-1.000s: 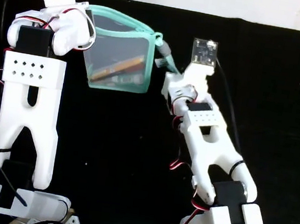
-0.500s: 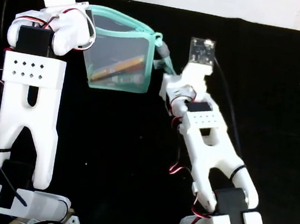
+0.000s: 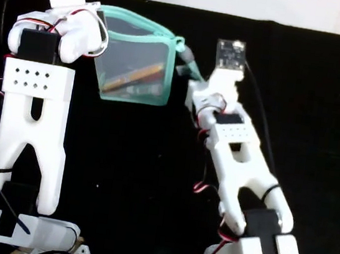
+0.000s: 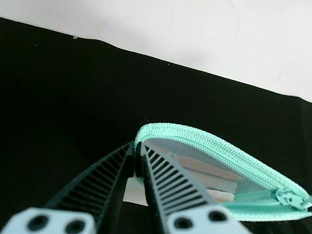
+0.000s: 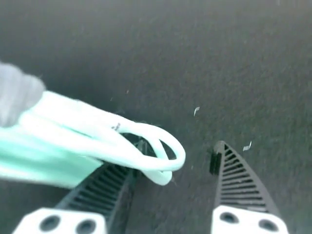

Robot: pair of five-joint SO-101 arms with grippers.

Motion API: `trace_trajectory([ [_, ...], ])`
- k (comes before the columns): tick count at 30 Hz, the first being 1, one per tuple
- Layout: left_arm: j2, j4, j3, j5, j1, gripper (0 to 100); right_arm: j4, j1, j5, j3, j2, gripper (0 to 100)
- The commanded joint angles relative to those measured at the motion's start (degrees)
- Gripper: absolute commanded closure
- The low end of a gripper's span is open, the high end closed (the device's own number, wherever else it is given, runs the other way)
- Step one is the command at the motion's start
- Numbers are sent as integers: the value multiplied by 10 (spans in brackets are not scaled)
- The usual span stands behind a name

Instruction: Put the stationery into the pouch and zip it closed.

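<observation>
Pouch point(image 3: 137, 66), mint green with see-through mesh walls, sits at the far side of the black worktop point(image 3: 321, 122) between the two arms; whether it rests on the cloth or hangs just off it I cannot tell. The stationery looks to be in already: a yellow pencil point(image 3: 133, 75) and some pale items lie slantwise behind the mesh, and nothing loose lies on the cloth around it.

What is left is the zip. From above, the mouth seems to gape, its green rim curving round a dark opening, so I judge the zip not yet drawn, though the left wrist view leaves some doubt. The slider point(image 4: 287, 197) sits at the end of the pouch away from the left arm, close to the right arm.

The left pincer point(image 4: 137, 148) is pressed together on the end of the pouch's rim, pinching it fast. The right pincer point(image 5: 180, 146) is spread wide, with the pouch's pale loop point(image 5: 151, 146) lying against one finger and not gripped. Closing on that end and drawing the slider toward the held end looks like the remaining work.

No label or lettering can be made out on the pouch or its contents.
</observation>
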Motion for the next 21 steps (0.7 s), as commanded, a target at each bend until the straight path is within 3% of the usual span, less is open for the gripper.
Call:
trace_trajectory([
  [1,59,6,10,-4,22,994,-48,6,8,-54,25,778],
  [11,59,6,10,-4,22,994,-56,3,32,-148,108,789],
  [17,59,6,10,-4,22,994,-57,4,40,-210,145,950],
  [21,59,6,11,-4,23,994,-57,3,40,-231,152,993],
])
